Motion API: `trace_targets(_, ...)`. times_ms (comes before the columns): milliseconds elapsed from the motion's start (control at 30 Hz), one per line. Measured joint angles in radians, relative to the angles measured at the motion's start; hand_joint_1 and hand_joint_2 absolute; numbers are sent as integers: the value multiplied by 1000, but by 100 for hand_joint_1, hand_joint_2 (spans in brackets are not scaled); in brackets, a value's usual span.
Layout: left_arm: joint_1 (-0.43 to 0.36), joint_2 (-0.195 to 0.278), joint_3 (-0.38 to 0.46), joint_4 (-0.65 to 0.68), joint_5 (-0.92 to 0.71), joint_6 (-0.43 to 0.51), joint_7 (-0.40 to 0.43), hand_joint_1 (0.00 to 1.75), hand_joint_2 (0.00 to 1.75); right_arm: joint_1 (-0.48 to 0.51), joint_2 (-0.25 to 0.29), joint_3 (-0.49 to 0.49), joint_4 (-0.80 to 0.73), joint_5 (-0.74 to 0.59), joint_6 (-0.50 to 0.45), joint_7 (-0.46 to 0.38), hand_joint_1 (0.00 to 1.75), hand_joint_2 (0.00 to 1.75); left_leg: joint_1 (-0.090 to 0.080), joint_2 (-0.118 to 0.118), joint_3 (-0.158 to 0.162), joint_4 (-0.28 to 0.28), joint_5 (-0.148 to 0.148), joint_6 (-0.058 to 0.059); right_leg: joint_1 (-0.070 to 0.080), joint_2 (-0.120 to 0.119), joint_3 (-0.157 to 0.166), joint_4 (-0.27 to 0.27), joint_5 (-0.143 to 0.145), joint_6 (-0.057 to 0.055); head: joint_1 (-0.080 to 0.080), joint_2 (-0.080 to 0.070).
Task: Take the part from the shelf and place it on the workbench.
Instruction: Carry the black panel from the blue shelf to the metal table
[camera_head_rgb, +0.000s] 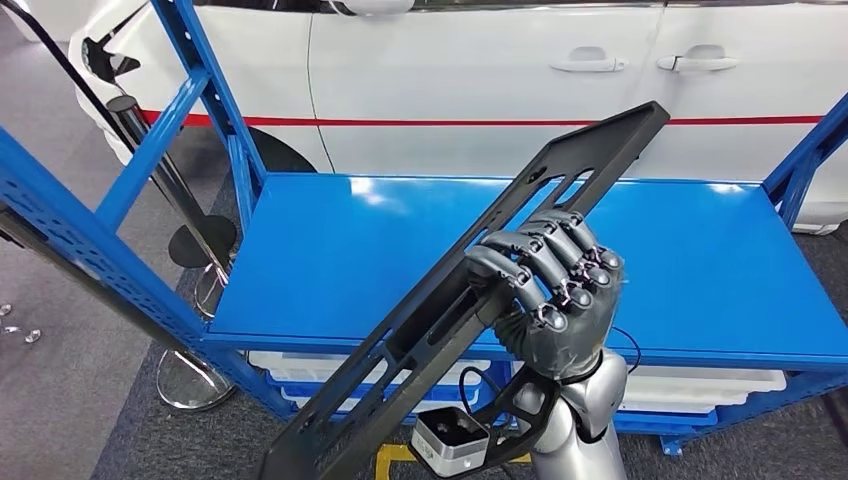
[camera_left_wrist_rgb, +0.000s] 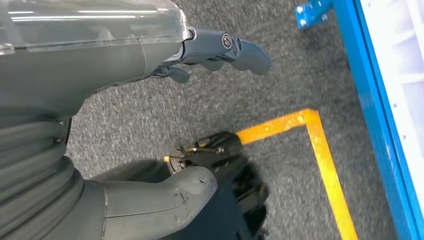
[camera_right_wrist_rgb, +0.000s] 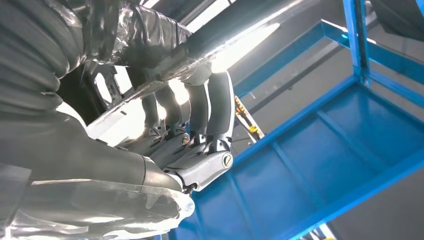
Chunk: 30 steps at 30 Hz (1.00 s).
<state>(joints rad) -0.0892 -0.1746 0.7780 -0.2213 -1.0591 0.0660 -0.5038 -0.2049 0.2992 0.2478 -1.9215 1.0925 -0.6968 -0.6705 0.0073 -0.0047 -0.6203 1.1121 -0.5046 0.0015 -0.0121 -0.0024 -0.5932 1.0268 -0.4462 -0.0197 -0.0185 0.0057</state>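
The part (camera_head_rgb: 430, 320) is a long black flat bracket with slots. It slants across the head view from lower left to upper right, lifted above the blue shelf (camera_head_rgb: 330, 250). My right hand (camera_head_rgb: 550, 290) grips it near its middle, fingers wrapped over the edge. In the right wrist view the same fingers (camera_right_wrist_rgb: 200, 120) curl around the part (camera_right_wrist_rgb: 230, 40), which glares against the light. My left hand (camera_left_wrist_rgb: 215, 52) hangs beside my body over grey carpet, its fingers apart and holding nothing.
The shelf's blue frame posts (camera_head_rgb: 215, 100) rise at left and right. A white car (camera_head_rgb: 500, 70) stands just behind. White trays (camera_head_rgb: 700, 385) lie on the lower shelf. A stanchion base (camera_head_rgb: 190, 380) sits on the floor at left. Yellow tape (camera_left_wrist_rgb: 320, 150) marks the carpet.
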Motion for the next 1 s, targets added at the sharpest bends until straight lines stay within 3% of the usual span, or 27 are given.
trace_targets(67, 0, 1, -5, 0, -20, -8, 10, 0, 175, 13, -1, 1, 7, -8, 0, -3, 175, 175, 3, 0, -59, 125, -59, -7, 1, -2, -1, 0, 0, -4, 0, 0)
trace_targets(100, 1, 1, -8, 0, -30, -12, 19, 0, 175, 21, -3, 3, 11, -11, 0, 4, 175, 175, 5, 0, -82, 172, -73, -10, 1, -3, -1, 0, 0, -4, 0, 0)
trace_targets(133, 1, 1, -11, 0, -36, -16, 29, 0, 175, 28, -6, 9, 16, -13, 0, 17, 175, 175, 6, 0, -91, 186, -68, -12, 1, -2, -2, 1, 0, -4, 0, 0)
trace_targets(167, 0, 2, -14, 0, -40, -20, 39, 0, 175, 32, -10, 17, 21, -13, 0, 35, 175, 175, 6, 0, -81, 162, -45, -13, 1, -1, -1, 2, -1, -3, 0, 0)
trace_targets(233, -6, 6, -19, 0, -43, -28, 55, 0, 175, 34, -21, 46, 30, -11, 0, 75, 175, 175, 7, 0, -20, 33, 21, -9, 1, 1, 0, 4, -2, 0, 0, 0)
trace_targets(300, -17, 10, -24, 0, -44, -37, 64, 0, 175, 35, -38, 81, 39, -18, 0, 108, 175, 175, 4, 0, 26, -67, 56, 0, 3, 2, -1, 7, -3, 9, 0, 0)
trace_targets(400, -30, 15, -30, 0, -42, -48, 67, 0, 175, 35, -62, 129, 56, -35, 0, 145, 175, 175, 0, -1, 31, -88, 62, 17, 4, 2, -3, 5, 0, 27, 0, 0)
trace_targets(467, -36, 18, -32, 0, -41, -59, 65, 0, 175, 33, -76, 153, 66, -34, 0, 172, 175, 175, 3, 0, 34, -97, 71, 31, 1, 2, -13, 30, -20, 36, 0, 0)
trace_targets(567, -43, 18, -41, 0, -44, -72, 60, 0, 175, 29, -104, 186, 83, -33, 0, 216, 175, 175, 1, 2, 29, -100, 77, 45, -1, 2, -85, 191, -111, 42, 1, 0)
trace_targets(600, -44, 18, -45, 0, -44, -74, 59, 0, 175, 29, -114, 195, 89, -33, 0, 229, 175, 175, 0, 2, 25, -98, 78, 46, -1, 2, -110, 245, -131, 43, 1, 0)
trace_targets(633, -44, 19, -48, 0, -45, -74, 58, 0, 175, 28, -124, 203, 94, -33, 0, 238, 175, 175, -1, 2, 22, -96, 78, 47, -1, 2, -121, 270, -132, 43, 1, 0)
trace_targets(667, -44, 18, -51, 0, -45, -75, 56, 0, 175, 27, -133, 209, 99, -35, 0, 247, 175, 175, -1, 2, 19, -93, 79, 47, -1, 2, -112, 257, -116, 43, 1, 0)
trace_targets(733, -44, 18, -56, 0, -47, -76, 55, 0, 175, 21, -146, 219, 107, -40, 0, 261, 175, 175, -1, 1, 16, -87, 79, 44, -1, 2, -46, 137, -58, 38, 1, 0)
trace_targets(800, -46, 17, -60, 0, -50, -77, 55, 0, 175, 14, -155, 226, 113, -46, 0, 269, 175, 175, -4, 1, 13, -82, 79, 35, 3, 2, 7, 34, -28, 31, 1, 0)
trace_targets(933, -50, 17, -67, 0, -55, -79, 54, 0, 175, 10, -167, 232, 118, -48, 0, 275, 175, 175, -4, 1, 8, -78, 79, 11, 6, 4, 12, 8, -16, 13, 0, 0)
trace_targets(1000, -51, 17, -73, 0, -59, -78, 56, 0, 175, 10, -172, 233, 119, -47, 0, 280, 175, 175, -1, 1, -13, -27, 40, 1, 2, 1, 10, 2, -8, 1, 0, 0)
